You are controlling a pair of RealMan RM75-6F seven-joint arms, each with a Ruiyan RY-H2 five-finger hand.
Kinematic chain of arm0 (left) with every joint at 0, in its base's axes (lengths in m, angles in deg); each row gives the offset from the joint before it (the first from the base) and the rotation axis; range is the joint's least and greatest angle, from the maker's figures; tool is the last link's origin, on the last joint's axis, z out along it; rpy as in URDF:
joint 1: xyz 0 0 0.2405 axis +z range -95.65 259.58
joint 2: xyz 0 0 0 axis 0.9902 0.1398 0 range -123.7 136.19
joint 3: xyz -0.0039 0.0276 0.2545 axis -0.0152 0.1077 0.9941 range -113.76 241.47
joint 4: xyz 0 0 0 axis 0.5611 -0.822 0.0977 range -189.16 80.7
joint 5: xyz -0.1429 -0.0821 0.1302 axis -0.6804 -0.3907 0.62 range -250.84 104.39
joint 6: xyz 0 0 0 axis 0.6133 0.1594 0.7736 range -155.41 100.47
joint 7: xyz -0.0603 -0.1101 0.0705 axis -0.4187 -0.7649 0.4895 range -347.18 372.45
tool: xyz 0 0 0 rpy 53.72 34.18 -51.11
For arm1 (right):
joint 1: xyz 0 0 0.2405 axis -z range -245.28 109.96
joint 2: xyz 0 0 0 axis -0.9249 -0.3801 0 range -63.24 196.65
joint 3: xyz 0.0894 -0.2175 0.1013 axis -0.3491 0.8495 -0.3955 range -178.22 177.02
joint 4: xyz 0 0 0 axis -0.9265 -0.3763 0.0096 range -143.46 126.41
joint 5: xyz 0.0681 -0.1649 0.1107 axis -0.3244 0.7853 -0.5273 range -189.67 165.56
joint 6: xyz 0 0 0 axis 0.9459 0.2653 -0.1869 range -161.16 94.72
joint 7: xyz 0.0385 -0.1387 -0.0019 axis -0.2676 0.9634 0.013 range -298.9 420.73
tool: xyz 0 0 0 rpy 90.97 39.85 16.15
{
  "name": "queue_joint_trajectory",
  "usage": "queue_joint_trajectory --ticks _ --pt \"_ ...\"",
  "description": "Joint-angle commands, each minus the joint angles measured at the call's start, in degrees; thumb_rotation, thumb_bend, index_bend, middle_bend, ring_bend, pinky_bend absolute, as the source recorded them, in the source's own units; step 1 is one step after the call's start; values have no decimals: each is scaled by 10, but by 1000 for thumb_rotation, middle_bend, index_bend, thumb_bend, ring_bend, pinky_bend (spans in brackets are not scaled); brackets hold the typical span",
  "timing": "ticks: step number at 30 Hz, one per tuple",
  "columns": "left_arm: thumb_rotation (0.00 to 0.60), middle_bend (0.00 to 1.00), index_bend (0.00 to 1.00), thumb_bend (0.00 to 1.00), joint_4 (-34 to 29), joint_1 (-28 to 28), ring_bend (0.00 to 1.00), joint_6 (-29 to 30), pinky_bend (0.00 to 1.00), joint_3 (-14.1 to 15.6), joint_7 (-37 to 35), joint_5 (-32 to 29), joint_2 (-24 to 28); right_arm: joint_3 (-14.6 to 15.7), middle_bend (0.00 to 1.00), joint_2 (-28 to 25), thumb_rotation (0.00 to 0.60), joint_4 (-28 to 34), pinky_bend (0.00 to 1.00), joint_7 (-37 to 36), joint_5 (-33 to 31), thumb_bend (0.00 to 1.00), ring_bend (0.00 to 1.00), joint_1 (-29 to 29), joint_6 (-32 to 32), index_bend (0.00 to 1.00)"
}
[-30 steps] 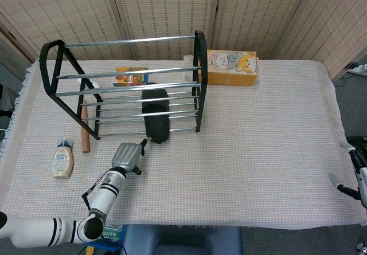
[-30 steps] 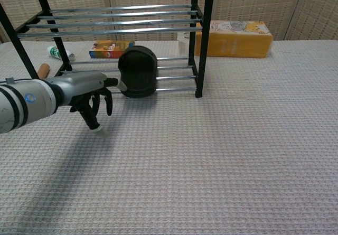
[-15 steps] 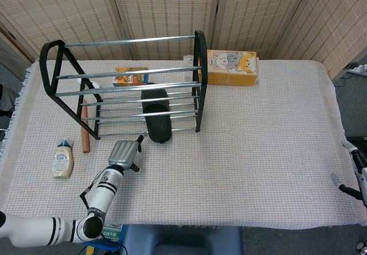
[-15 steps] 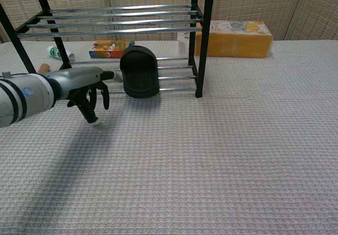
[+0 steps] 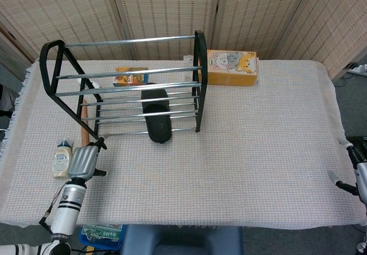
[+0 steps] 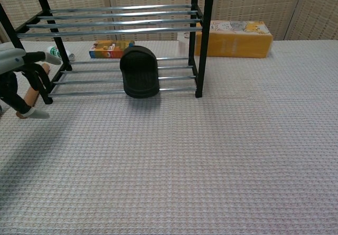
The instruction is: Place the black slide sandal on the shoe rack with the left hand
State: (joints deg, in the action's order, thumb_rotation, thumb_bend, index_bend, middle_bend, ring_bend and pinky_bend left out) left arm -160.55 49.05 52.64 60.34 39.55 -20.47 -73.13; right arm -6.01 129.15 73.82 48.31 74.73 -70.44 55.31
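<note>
The black slide sandal point(image 5: 156, 116) lies on the lower rails of the shoe rack point(image 5: 125, 89), near the rack's right end; in the chest view its rounded end point(image 6: 139, 71) overhangs the front rail toward you. The left hand point(image 5: 86, 160) is well apart from the sandal, above the worktop point(image 5: 258, 146) just in front of the rack's left foot and beside a small cream bottle point(image 5: 61, 160). You can see in the chest view that its fingers point(image 6: 21, 95) hang downward, spread apart, and grip nothing point(image 6: 18, 84). The right hand point(image 5: 352, 172) shows only partly at the right edge of the head view, off the edge of the worktop; you cannot tell from this view how its fingers are set. Behind the rack, on the worktop, stand a yellow box with cat artwork point(image 5: 231, 67) to the right of the rack's rear post and a small orange box point(image 5: 131, 75) seen through the rails. A brown wooden stick point(image 5: 85, 126) lies under the rack's left end, and a white tube point(image 6: 58, 53) lies near the rear left foot. A woven cloth covers the whole worktop, and folding screens point(image 5: 172, 8) stand behind it.
</note>
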Motion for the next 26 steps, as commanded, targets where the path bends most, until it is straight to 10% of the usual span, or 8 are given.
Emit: queue_joint_trajectory --ticks 1,10,26 --pt "600 386 181 76 20 37 368 28 581 14 -38 30 16 3 213 -6 600 12 250 12 -6 258 142 -4 -17 101" --pt "600 305 207 76 120 119 234 91 322 30 -147 122 38 11 213 -6 600 20 250 26 10 260 142 -19 -36 101" --pt "600 250 202 76 167 196 220 114 308 59 -184 223 83 23 213 7 600 38 248 44 26 235 142 -18 -27 101"
